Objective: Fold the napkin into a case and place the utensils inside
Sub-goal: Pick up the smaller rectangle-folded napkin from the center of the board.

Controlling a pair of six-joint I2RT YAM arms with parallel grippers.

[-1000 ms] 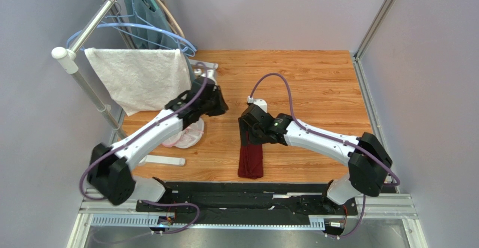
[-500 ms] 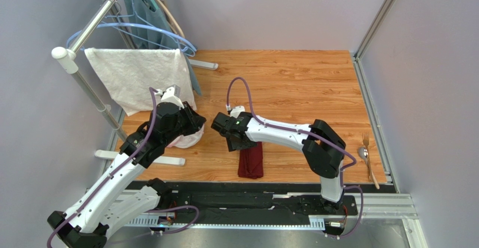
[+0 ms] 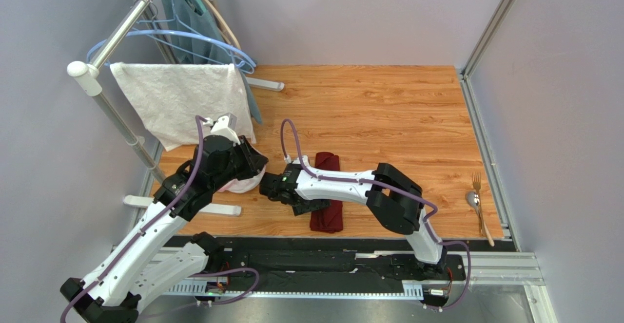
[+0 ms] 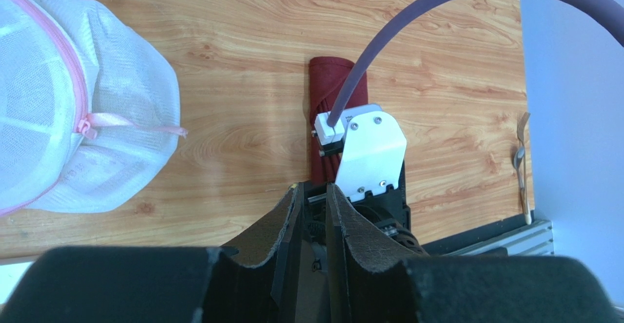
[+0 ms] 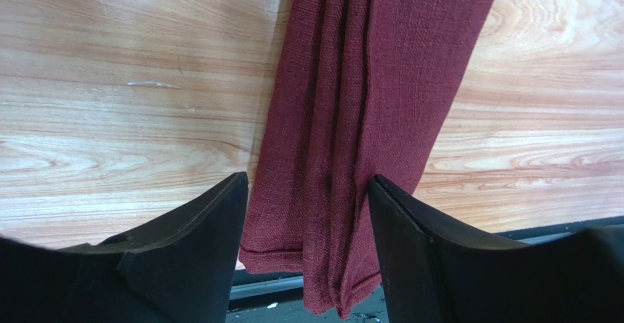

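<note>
The napkin (image 3: 327, 164) is a narrow maroon folded strip lying lengthwise near the table's front edge. It also shows in the left wrist view (image 4: 322, 82). In the right wrist view the strip (image 5: 366, 82) runs between my fingers, its near end hanging just over the table edge. My right gripper (image 3: 306, 204) (image 5: 307, 180) is down at the strip, its open fingers closing around it. My left gripper (image 3: 253, 164) (image 4: 313, 188) has its jaws nearly together and empty, above the mesh bag. The fork (image 3: 477, 183) (image 4: 521, 158) and spoon (image 3: 472, 200) lie at the far right.
A white mesh laundry bag (image 3: 245, 183) (image 4: 73, 111) lies left of the napkin. A white towel (image 3: 179, 104) hangs on a metal rack (image 3: 110, 49) with blue hangers (image 3: 209, 42) at back left. A black rail (image 3: 322, 259) runs along the near edge.
My right arm has swung left and nearer, uncovering the strip's far end. My left arm pulled back from the table's middle to above the mesh bag, then stayed nearly still.
</note>
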